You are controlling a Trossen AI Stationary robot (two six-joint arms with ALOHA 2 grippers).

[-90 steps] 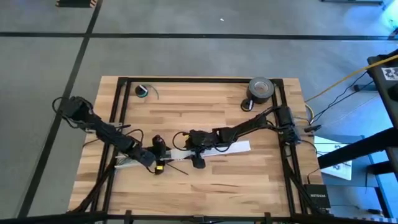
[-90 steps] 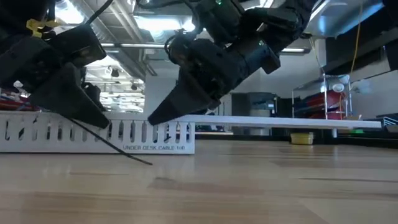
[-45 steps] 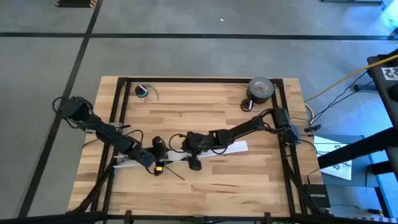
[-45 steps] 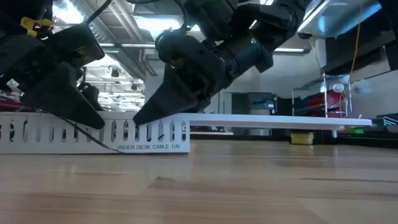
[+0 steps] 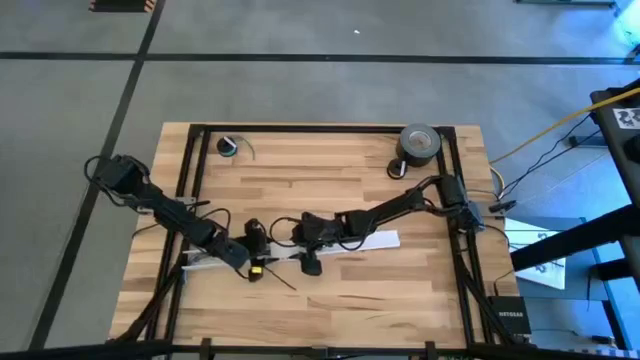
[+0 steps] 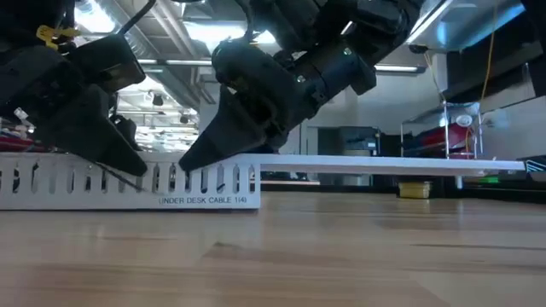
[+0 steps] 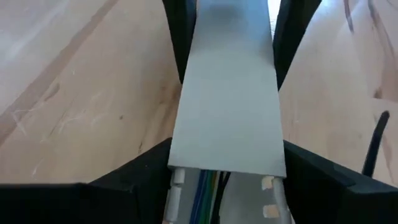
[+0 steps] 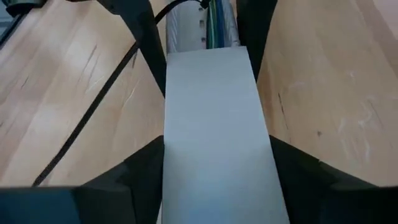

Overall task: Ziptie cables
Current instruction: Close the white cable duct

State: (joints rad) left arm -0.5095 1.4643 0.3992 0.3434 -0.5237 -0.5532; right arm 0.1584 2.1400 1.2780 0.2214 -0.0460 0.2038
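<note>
Left gripper [image 5: 243, 257] and right gripper [image 5: 303, 252] both straddle the flat white plastic cover strip [image 5: 372, 240], jaws parted, whether gripping cannot be told. Thin grey-green cables [image 7: 205, 199] lie inside the white slotted duct [image 6: 128, 183]. Thin black ziptie [image 5: 282, 279] lies at 5 o'clock of the left gripper.

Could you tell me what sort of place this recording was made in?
Probably an industrial workshop or robotics lab: a wooden workbench stands on grey concrete floor marked with dark lines, exposed ceiling ducts and lights show behind it, and a roll of duct tape sits on the bench.
</note>
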